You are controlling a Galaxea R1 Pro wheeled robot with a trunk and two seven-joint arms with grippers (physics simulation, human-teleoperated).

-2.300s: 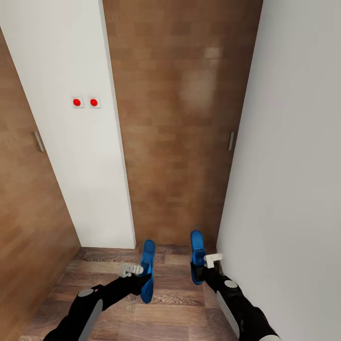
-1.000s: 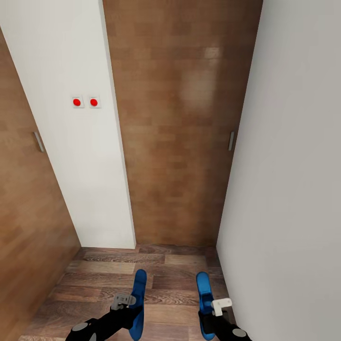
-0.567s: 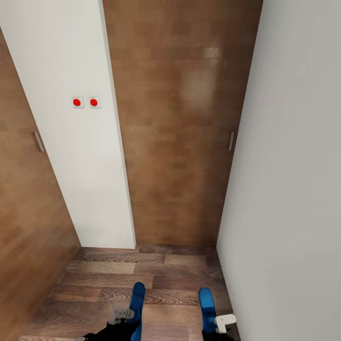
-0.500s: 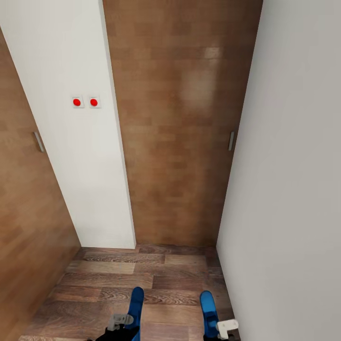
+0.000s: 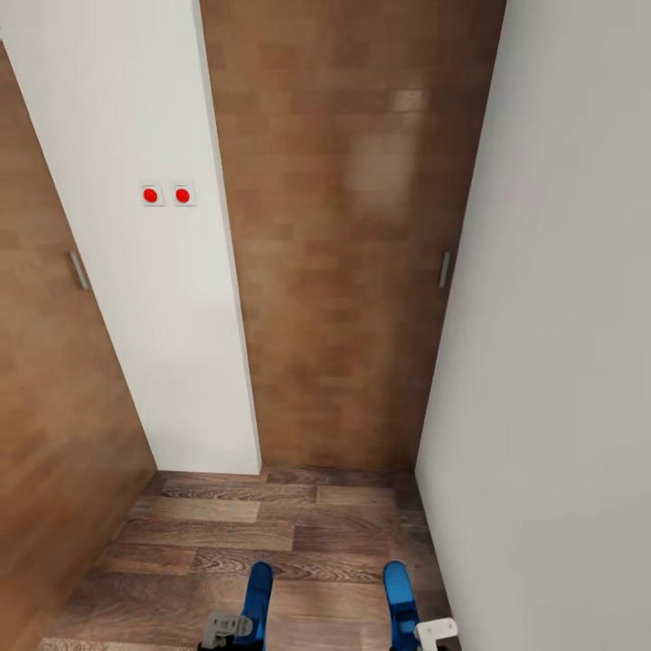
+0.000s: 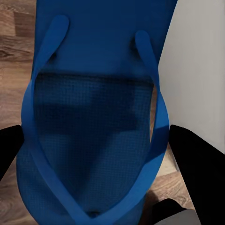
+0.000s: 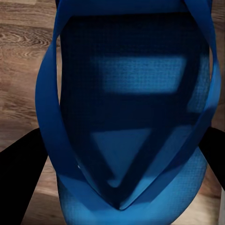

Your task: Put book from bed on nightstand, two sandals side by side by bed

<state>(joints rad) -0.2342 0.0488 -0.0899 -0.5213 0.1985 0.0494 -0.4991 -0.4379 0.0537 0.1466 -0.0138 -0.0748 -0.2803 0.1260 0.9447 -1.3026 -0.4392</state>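
Note:
I hold two blue flip-flop sandals, one in each hand, in a narrow hallway. The left sandal (image 5: 259,588) and the right sandal (image 5: 399,589) poke up from the head view's bottom edge, over the plank floor. My left gripper (image 6: 101,161) is shut on the left sandal (image 6: 93,122), with a black finger (image 6: 10,150) on either side of its sole. My right gripper (image 7: 117,164) is shut on the right sandal (image 7: 131,103) in the same way. The bed, the book and the nightstand are out of view.
A wood-panelled door (image 5: 348,271) with a grey handle (image 5: 443,268) stands straight ahead. To its left is a white wall strip (image 5: 172,316) with two red switches (image 5: 166,194), then another wooden door (image 5: 45,380). A white wall (image 5: 561,362) closes in on the right.
Both arms have drawn back toward the view's bottom edge, with the sandals still held. The whole picture has shifted very slightly to the right.

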